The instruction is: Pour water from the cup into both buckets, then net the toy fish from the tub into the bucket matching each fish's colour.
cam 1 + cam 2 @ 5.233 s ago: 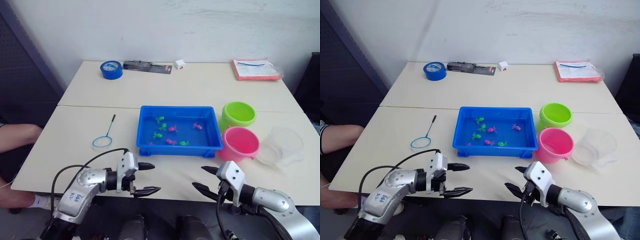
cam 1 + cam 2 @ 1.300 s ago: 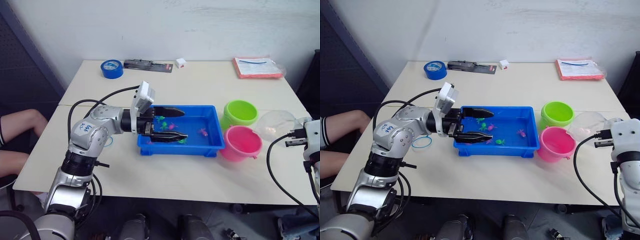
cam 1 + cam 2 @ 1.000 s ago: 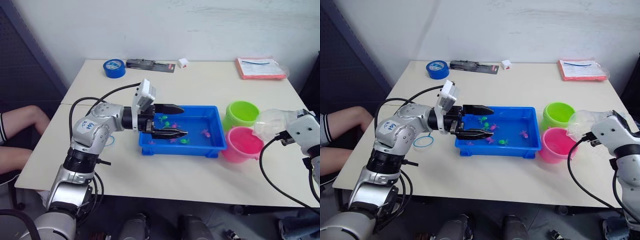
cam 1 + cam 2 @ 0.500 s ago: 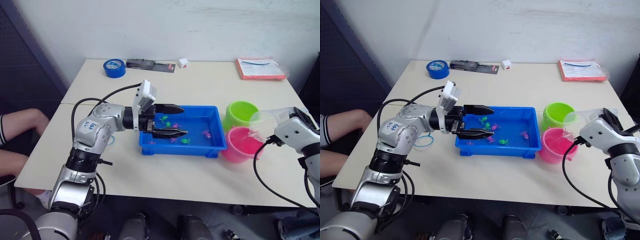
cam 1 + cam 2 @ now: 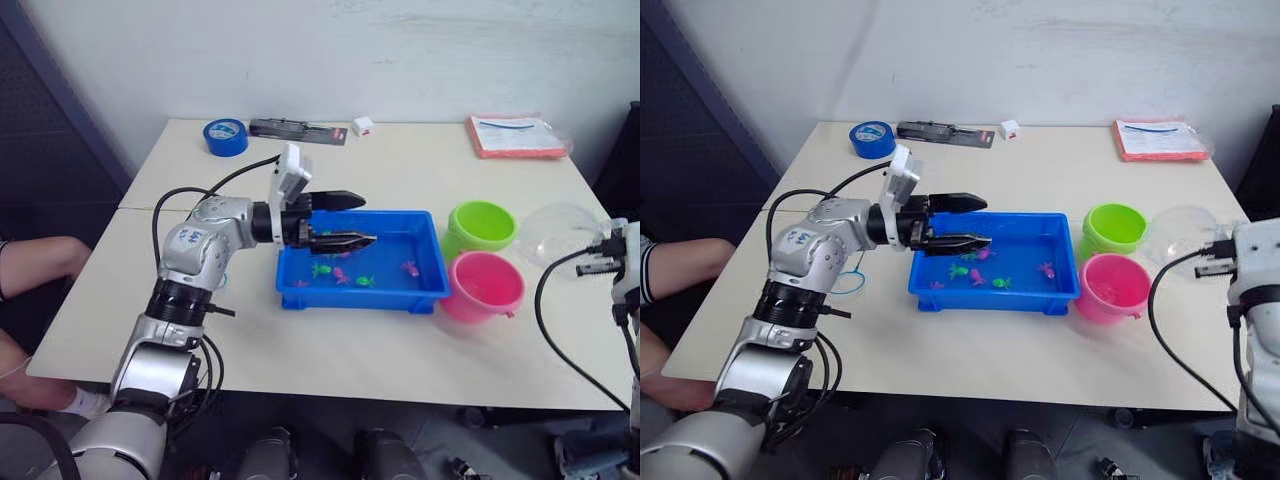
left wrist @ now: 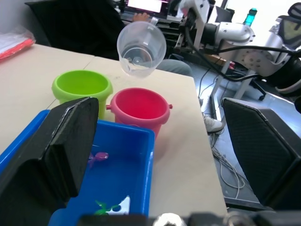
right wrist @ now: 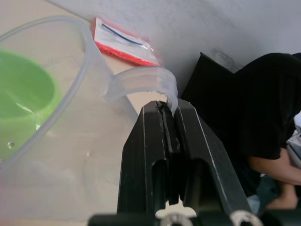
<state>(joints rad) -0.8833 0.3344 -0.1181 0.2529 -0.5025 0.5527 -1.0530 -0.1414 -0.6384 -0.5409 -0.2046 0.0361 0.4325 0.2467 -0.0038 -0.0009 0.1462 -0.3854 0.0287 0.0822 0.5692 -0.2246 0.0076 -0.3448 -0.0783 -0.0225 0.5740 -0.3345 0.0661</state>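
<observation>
Above the tub [image 5: 425, 285], left tool [image 5: 352, 220] spread, right tool [image 7: 170, 123] pinching cup [image 5: 560, 232].

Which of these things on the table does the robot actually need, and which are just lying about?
Needed: clear plastic cup, lime green bucket, pink bucket, blue rectangular tub, tiny toy fish.

Lying about: blue tape roll, dark flat tool, small white block, orange-edged packet.

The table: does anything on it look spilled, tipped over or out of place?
No spill is visible. Both buckets, green and pink, stand upright beside the tub. The one tilted thing is the cup, held on its side in the air by the right gripper, beside the buckets. The left gripper hovers open over the tub.
</observation>
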